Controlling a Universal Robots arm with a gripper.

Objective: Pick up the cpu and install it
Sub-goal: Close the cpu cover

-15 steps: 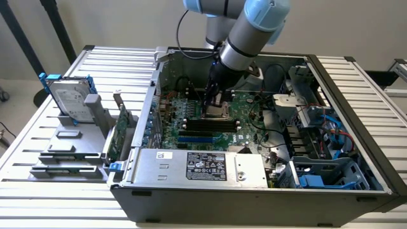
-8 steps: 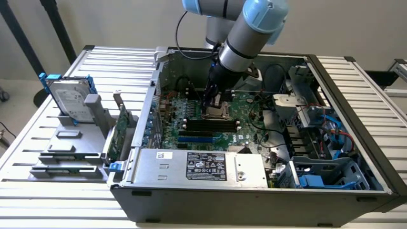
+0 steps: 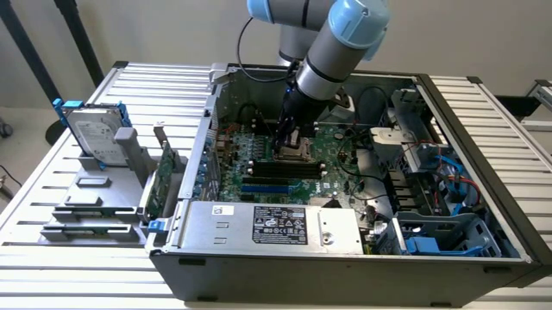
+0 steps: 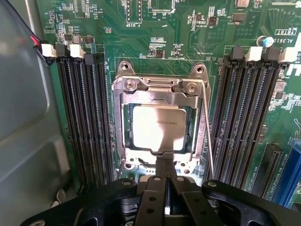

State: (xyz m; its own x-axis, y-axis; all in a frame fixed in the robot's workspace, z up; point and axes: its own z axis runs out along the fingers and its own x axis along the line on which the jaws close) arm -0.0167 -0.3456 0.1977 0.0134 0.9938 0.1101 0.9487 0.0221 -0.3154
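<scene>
your gripper (image 4: pixel 165 162) has its black fingers pressed together, tips at the edge of the cpu (image 4: pixel 159 126). the flat square chip with a dull silver top lies inside the shiny metal socket frame (image 4: pixel 123 117). black ribbed ram slots (image 4: pixel 84 117) flank that socket on the green motherboard (image 4: pixel 155 42).

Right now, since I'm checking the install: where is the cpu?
In the wrist view the cpu lies inside the metal socket frame, between two banks of black memory slots, right at the end effector.
</scene>
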